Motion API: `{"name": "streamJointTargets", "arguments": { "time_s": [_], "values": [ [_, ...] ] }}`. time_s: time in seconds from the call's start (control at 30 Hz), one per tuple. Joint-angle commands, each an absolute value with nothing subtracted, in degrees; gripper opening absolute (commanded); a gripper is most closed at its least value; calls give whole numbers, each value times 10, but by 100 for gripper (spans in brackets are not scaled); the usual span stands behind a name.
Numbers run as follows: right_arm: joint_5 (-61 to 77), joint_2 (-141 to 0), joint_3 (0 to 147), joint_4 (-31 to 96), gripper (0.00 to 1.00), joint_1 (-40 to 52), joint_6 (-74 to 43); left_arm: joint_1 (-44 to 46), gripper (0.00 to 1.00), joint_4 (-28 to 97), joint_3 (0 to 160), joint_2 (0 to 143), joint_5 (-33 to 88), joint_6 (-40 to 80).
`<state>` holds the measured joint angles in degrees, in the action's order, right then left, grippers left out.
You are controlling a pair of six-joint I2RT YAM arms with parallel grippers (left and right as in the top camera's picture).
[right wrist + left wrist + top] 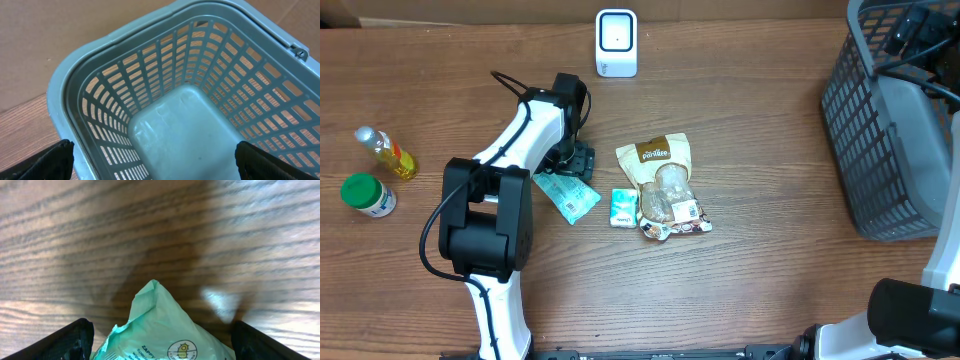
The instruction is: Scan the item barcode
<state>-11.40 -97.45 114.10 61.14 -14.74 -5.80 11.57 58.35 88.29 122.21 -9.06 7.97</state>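
Left gripper [161,342]: jaws stand wide apart, low over the wooden table [770,290]. In the left wrist view only the black fingertips [70,340] show, one in each bottom corner.
Task item: a mint-green plastic packet [566,196] with printed text lies flat on the table, left of the middle, just under the left arm's head.
Packet and jaws: in the left wrist view the packet's crumpled, pointed end rises between the two fingertips. Its sides reach out close to both, but I cannot tell whether either finger touches it. It does not look pinched.
Right gripper [160,162]: wide open and holding nothing, hanging over the grey slatted plastic basket [850,110] at the table's right edge.
Scanner: a small white box-shaped unit with a dark-framed pale window [616,43] stands at the far edge of the table, well apart from the packet.
Nearby goods: a brown and white pouch [656,154] with round pieces [672,198] showing through its clear part and a small green and white packet [624,207] lie just to the right of the task item.
Left edge: a small bottle of yellow liquid [388,153] and a green-lidded jar [368,195] sit together.
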Motion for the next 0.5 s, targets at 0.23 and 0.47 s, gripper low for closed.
{"name": "streamJointTargets", "arguments": {
  "time_s": [0.23,0.47],
  "values": [
    [-120,-969,1151,609,100,-148,-60,108,93,601,874,1108,-104,114],
    [-119,-969,1151,609,100,-148,-60,107,95,618,874,1030,-109,125]
  ]
}}
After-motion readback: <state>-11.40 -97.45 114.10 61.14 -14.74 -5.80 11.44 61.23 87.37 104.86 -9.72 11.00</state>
